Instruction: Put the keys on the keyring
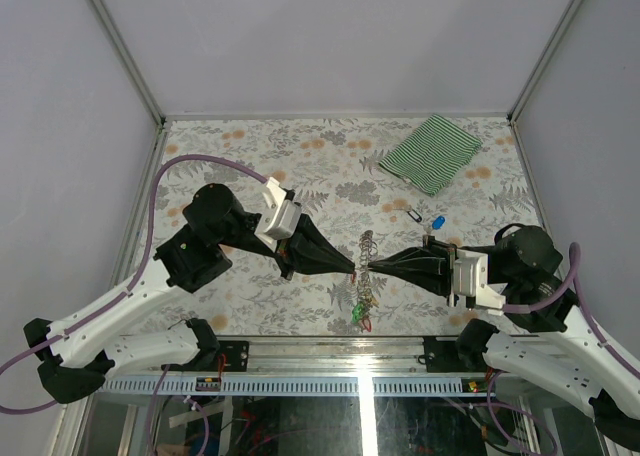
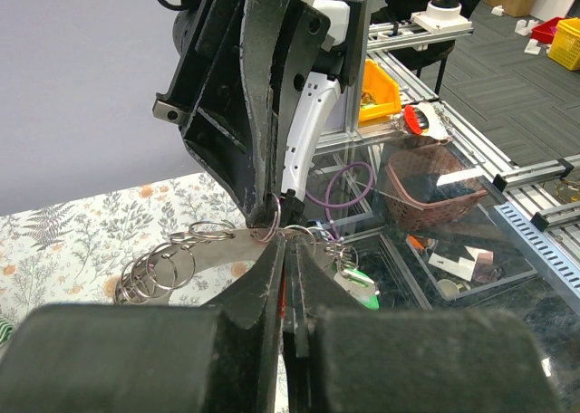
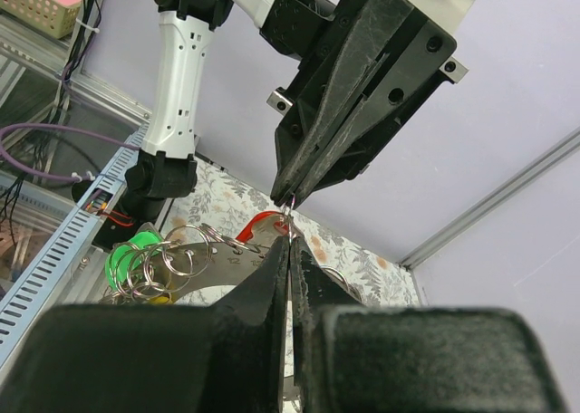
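The left hand [image 1: 351, 271] and right hand [image 1: 372, 267] are shut tight, tip to tip, both pinched onto the keyring [image 1: 367, 244] near the front edge of the desk [image 1: 250, 156]. Green- and red-tagged keys [image 1: 361, 314] are seen among its rings; a blue-tagged key [image 1: 438, 222] is seen apart

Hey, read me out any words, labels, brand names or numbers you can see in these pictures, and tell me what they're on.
No text can be read in any view.
Small coloured plastic key tags: too small to show any print.
Yellow plastic bin beyond the table: blurred, no label can be made out.
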